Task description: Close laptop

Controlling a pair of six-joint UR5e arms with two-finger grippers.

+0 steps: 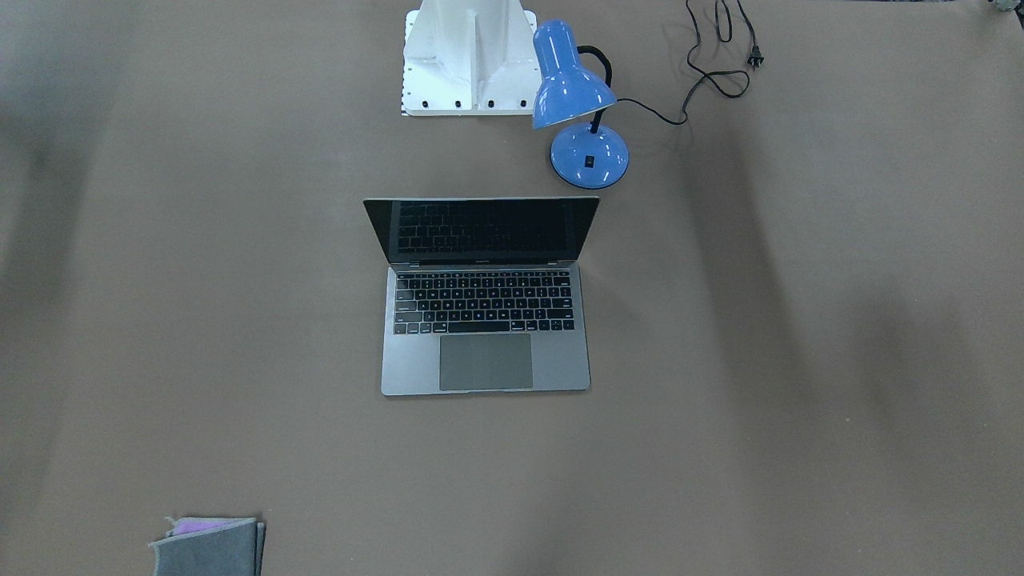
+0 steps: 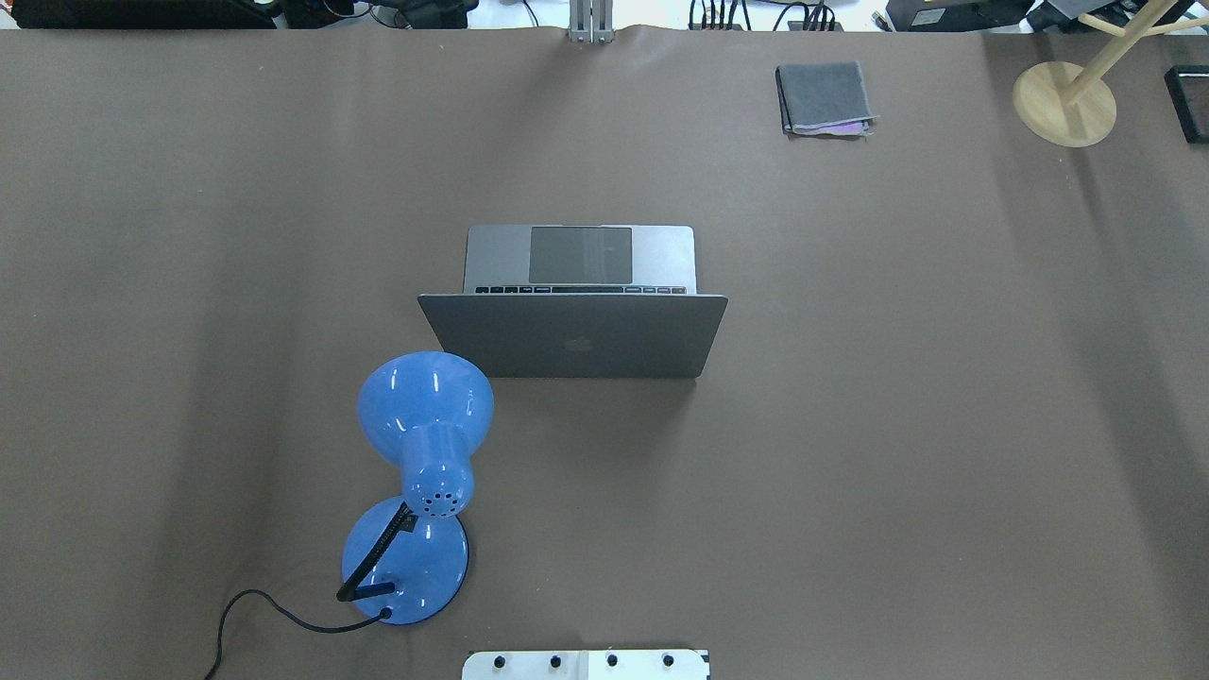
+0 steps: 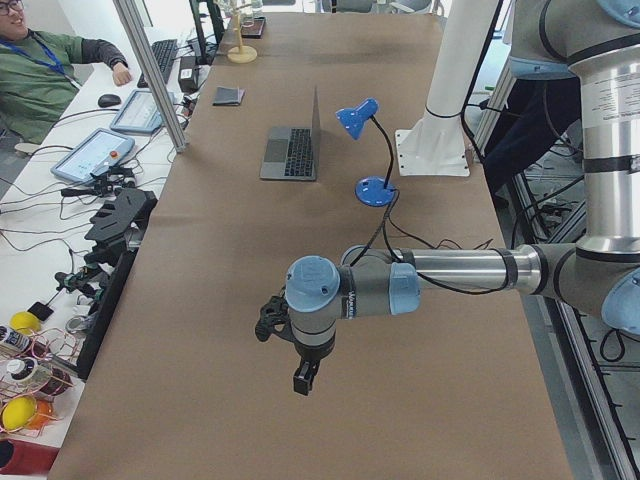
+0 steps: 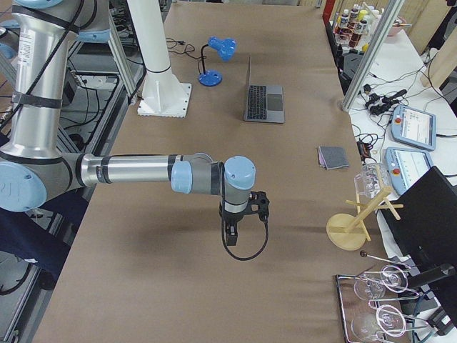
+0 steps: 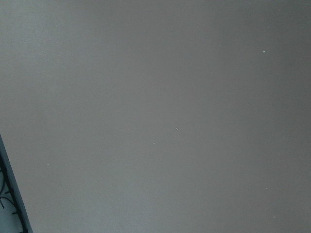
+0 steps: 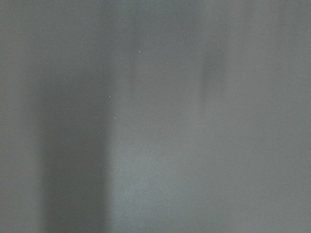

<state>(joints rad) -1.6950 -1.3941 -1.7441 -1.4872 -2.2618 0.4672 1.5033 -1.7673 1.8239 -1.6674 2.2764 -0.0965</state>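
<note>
Closing target: laptop (image 1: 486,320), open at the table's centre, screen near upright, lid back turned to the robot's base.

Hazards, as judged: a blue desk lamp (image 1: 578,104) stands just beside the lid's corner on the robot's left, so a left-arm reach could clip its shade. A push low on the lid could slide the machine instead of folding it.

Pose: left gripper (image 3: 303,378) and right gripper (image 4: 230,236) hang pointing down over bare table at opposite ends, well apart from the laptop.

Jaws: cannot tell for either.
</note>
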